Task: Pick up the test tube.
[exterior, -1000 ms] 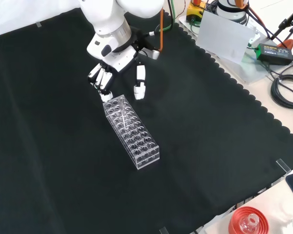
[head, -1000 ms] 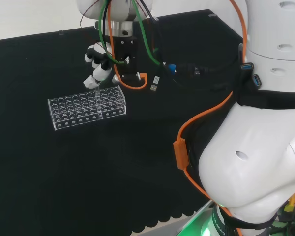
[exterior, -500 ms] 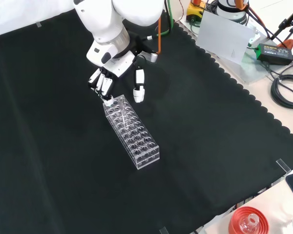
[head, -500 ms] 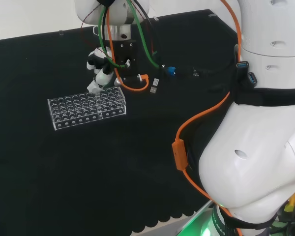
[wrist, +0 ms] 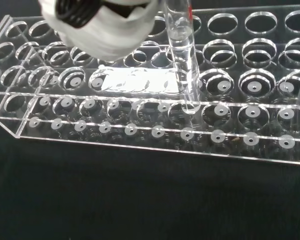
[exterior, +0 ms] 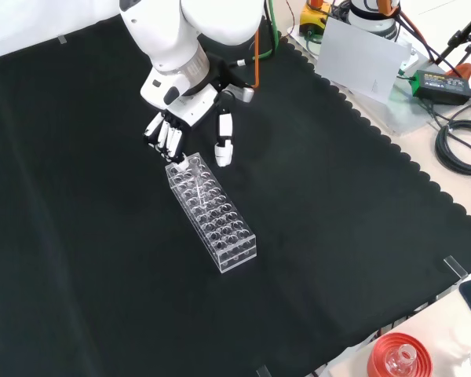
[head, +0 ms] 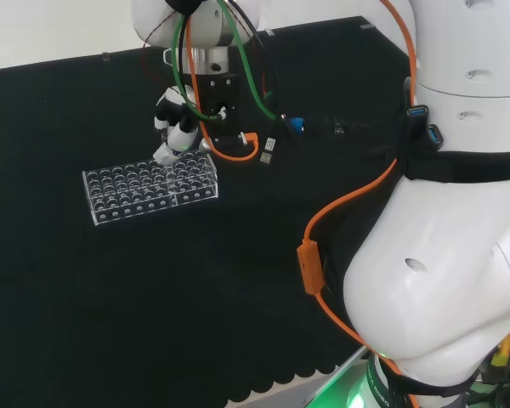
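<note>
a: test tube (wrist: 182, 60) first — where is it?

b: standing in the clear rack (exterior: 212, 214), at the end nearest the hand (exterior: 173, 135). the wrist view shows it upright, its round bottom down in a well of the rack (wrist: 155, 90).

a: has the hand got it?

b: not as far as i can judge. in the front view the fingers (exterior: 166, 142) are bent downward at the rack's end and the thumb (exterior: 224, 141) hangs apart from them, so the hand looks partly open, not closed on anything. whether a fingertip touches the glass, i cannot tell.

a: so what's left?

b: nearly all of it, i'd say: closing round the tube, then lifting it clear of the rack.
</note>
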{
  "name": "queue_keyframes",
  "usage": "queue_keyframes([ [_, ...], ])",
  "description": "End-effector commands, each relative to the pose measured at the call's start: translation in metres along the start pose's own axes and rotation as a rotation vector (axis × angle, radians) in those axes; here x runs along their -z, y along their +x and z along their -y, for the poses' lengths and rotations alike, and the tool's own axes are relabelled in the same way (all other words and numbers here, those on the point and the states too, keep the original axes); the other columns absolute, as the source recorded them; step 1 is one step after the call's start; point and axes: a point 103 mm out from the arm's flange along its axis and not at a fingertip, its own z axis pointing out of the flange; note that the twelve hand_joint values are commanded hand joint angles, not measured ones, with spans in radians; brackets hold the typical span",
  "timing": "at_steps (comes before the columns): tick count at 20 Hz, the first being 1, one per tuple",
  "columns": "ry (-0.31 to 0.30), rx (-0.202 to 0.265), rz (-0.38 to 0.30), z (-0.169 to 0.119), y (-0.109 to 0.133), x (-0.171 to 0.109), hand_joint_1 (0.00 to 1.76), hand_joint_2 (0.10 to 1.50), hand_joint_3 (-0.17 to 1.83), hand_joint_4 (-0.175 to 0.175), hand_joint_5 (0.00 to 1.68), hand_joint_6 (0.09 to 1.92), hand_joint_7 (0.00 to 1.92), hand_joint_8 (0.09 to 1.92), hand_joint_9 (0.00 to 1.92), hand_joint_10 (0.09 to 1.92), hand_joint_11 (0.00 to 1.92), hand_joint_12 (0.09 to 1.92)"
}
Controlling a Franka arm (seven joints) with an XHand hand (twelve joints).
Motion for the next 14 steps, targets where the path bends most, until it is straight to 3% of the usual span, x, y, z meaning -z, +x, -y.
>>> queue_keyframes([
  [1,0.007,-0.007,0.001,-0.002,-0.001,-0.006,1.03,0.70,0.64,-0.053,0.58,0.93,0.79,0.73,0.55,0.86,0.11,1.57],
  [6,0.015,-0.009,0.009,-0.010,0.002,-0.014,1.03,0.70,0.65,-0.058,0.61,0.93,0.83,0.72,0.58,0.84,0.13,1.56],
  [14,-0.025,-0.001,0.020,-0.022,0.010,-0.013,1.06,0.69,0.68,-0.087,0.74,0.89,1.03,0.66,0.72,0.77,0.23,1.53],
])
